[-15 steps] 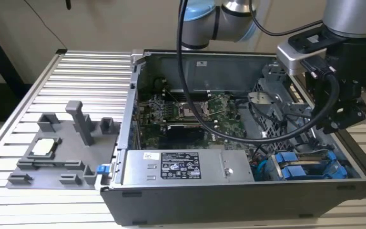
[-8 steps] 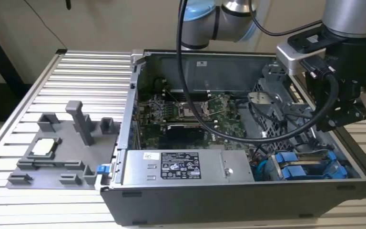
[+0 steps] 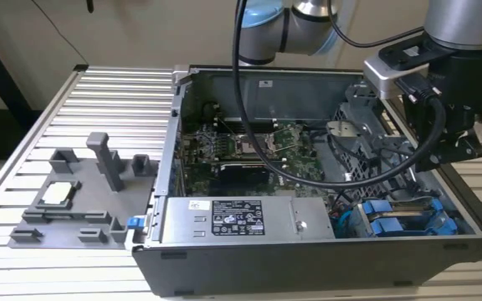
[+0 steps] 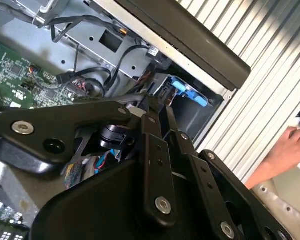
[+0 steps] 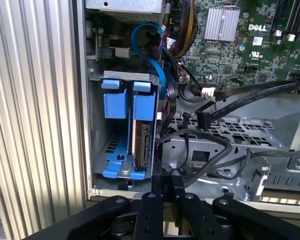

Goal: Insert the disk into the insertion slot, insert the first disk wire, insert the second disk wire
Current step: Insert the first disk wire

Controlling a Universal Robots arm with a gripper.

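Note:
The disk (image 5: 142, 142), a silver drive in a blue carrier, stands inside the insertion slot (image 5: 97, 125), a grey cage in the black case's corner, beside another blue carrier (image 5: 114, 102). In the exterior view the blue carriers (image 3: 391, 221) sit at the case's near right corner. Loose black wires end in a black plug (image 5: 202, 120) and a white plug (image 5: 208, 92) over the perforated cage (image 5: 230, 132). My gripper (image 5: 165, 181) hovers at the case wall just outside the cage, its fingers shut together. A thin black wire runs past the fingertips (image 4: 151, 106); whether it is held is unclear.
The power supply (image 3: 241, 219) and the green motherboard (image 3: 250, 150) fill the case's middle. A grey fixture (image 3: 82, 194) stands on the ribbed table at the exterior view's left. A person's hand (image 4: 285, 150) rests outside the case. The arm's black cable (image 3: 341, 179) loops over the case.

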